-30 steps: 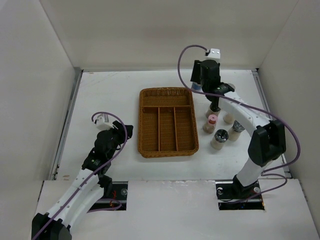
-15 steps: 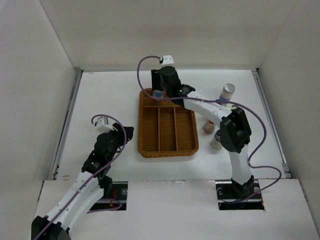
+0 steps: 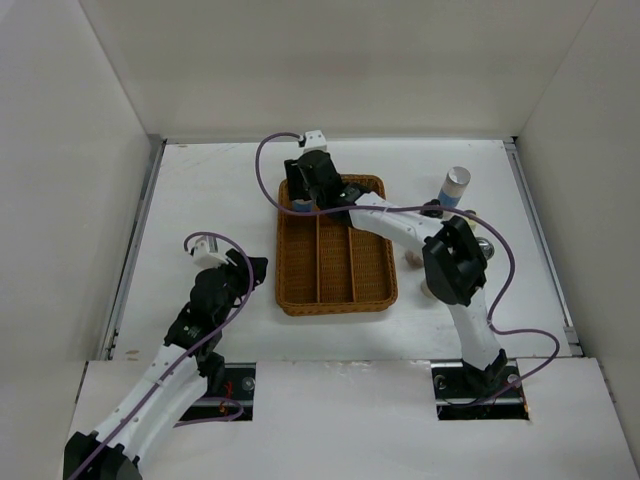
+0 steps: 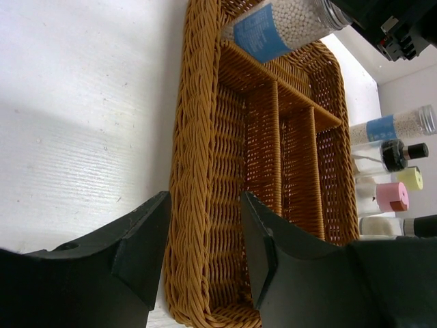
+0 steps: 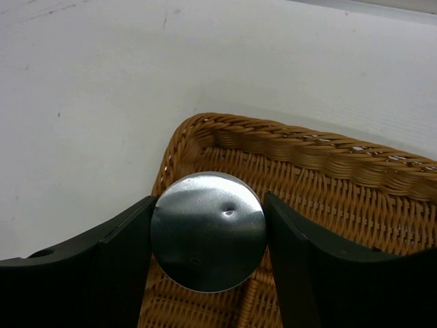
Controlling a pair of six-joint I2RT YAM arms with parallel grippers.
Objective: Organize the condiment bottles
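While the left hand (image 3: 250,268) hovers over the white tabletop (image 3: 210,200), just left of the near end of the brown wicker divided tray (image 3: 290,292), its black fingers (image 4: 136,253) stand a little spread with nothing between them.

The right arm reaches across the tray to its far-left corner. There the right hand (image 3: 306,192) pinches a small cylindrical bottle (image 4: 280,20) with a blue label and white grains inside. The right wrist view looks straight down on its round silver cap (image 5: 208,230), which is squeezed between that hand's two black fingers (image 5: 116,266) and touches both. The bottle hangs over the crosswise compartment at the tray's far end, close to the corner of the rim. Whether its base touches the wicker floor cannot be told.

To the right of the tray, the other condiment bottles stand on the tabletop, apart from it. A second blue-labelled bottle (image 3: 456,186) with a silver cap stands upright, farthest back. Nearer, the left wrist view shows a clear bottle with a black top (image 4: 397,154), a yellow-topped shaker (image 4: 410,178) and a pink-topped shaker (image 4: 391,196) close together. A black-capped one (image 4: 425,225) is cut by the picture's edge. From above, the right arm covers most of this group.
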